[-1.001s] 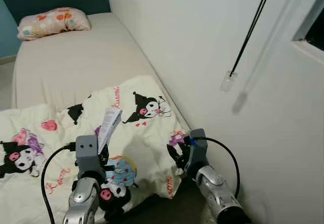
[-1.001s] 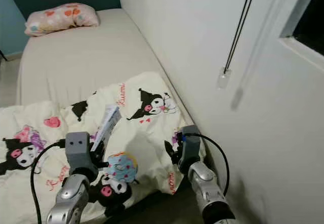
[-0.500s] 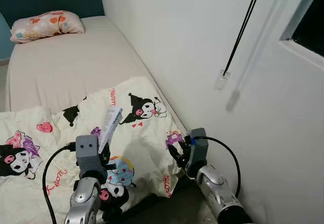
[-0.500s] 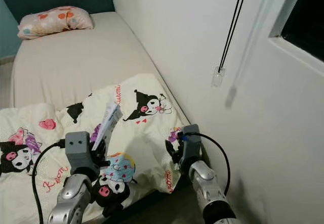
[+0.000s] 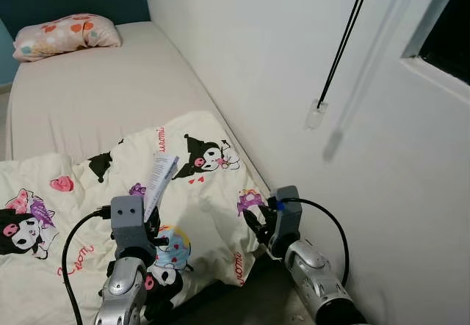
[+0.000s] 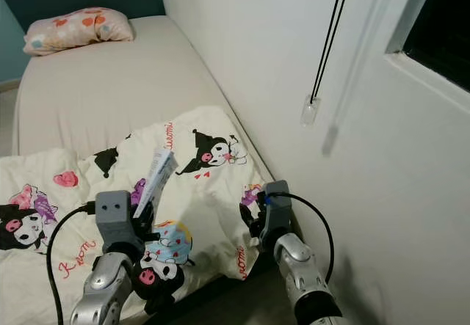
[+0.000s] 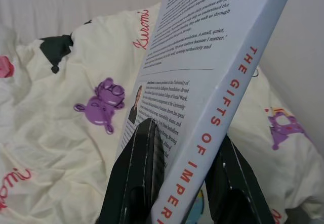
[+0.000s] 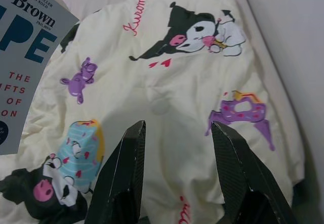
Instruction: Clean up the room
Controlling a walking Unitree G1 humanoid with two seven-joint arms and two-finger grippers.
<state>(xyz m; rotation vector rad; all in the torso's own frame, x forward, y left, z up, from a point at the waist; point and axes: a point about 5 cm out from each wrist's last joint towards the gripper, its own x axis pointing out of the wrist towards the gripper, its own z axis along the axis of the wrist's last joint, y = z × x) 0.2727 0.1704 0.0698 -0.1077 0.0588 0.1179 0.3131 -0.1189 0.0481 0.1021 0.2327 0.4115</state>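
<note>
- Since the earlier frames the whole view has slid a little: the pillow and bed sit slightly differently and more of the dark window shows, so the camera moved; the book stays clamped in the left gripper (image 7: 185,183) as before.
- The left gripper's two black fingers are closed on the lower end of the book (image 7: 202,97), one against the back cover, one against the front, holding it upright and tilted above the blanket (image 5: 205,207).
- The right gripper (image 8: 179,183) hovers over the blanket's near corner, fingers spread apart with nothing between them.
- The blanket, cream with cartoon prints, ends just beside the white wall (image 5: 264,53); a dark gap of floor shows below its near edge.
- The book is pale grey-white with red spine lettering and dense text on the back cover.
- Beyond, the bare mattress (image 5: 103,90) runs to a spotted pillow (image 5: 66,35) by the dark headboard; a blind cord (image 5: 341,46) hangs along the wall.
</note>
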